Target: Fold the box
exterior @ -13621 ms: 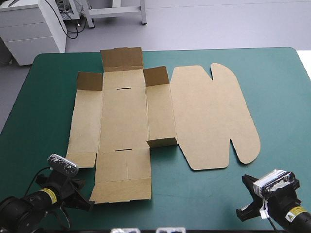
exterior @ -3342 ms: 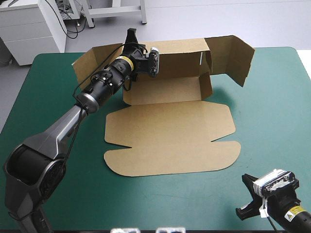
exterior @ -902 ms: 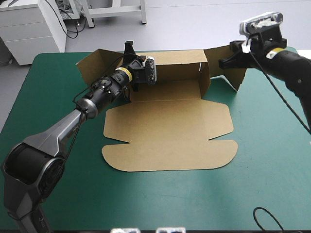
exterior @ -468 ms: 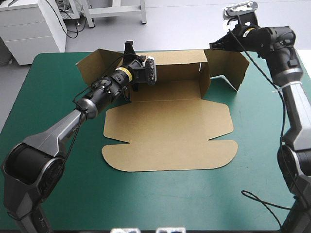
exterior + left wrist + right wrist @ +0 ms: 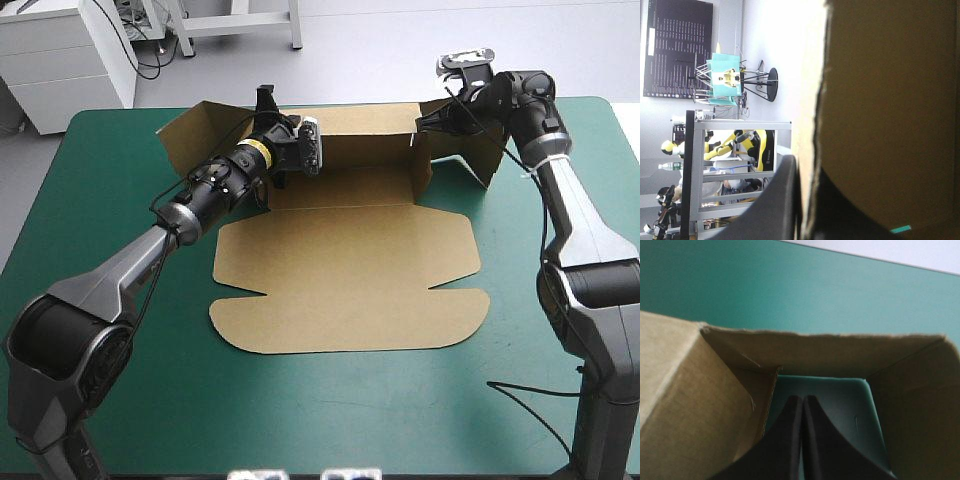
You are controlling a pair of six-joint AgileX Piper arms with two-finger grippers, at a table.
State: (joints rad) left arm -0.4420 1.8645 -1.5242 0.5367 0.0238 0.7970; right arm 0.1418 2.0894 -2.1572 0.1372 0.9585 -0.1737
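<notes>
Brown box (image 5: 350,285) on the far half of the teal-green counter (image 5: 52,272). Lies with its broad, rounded lid flat toward the near edge. Stands with the long back wall raised along the far side and the end flaps upright at both ends, angled outward.

Left hand (image 5: 267,105) at the back wall, nearer its left end, reaching in from the near side over the box floor. Clenched on the box: in the left wrist view, one black finger (image 5: 777,205) against one face of the wall's top edge, the other against the opposite face, the board pinched between.

Right hand (image 5: 430,120) at the box's right end, beside the upright corner. Pressed closed with nothing held: in the right wrist view, fingertips (image 5: 792,415) meeting in one pointed arch, aimed into the pocket between the end wall and the outer flap, with teal-green counter showing beneath. Possibly clear of the board there, though contact is hard to judge.
</notes>
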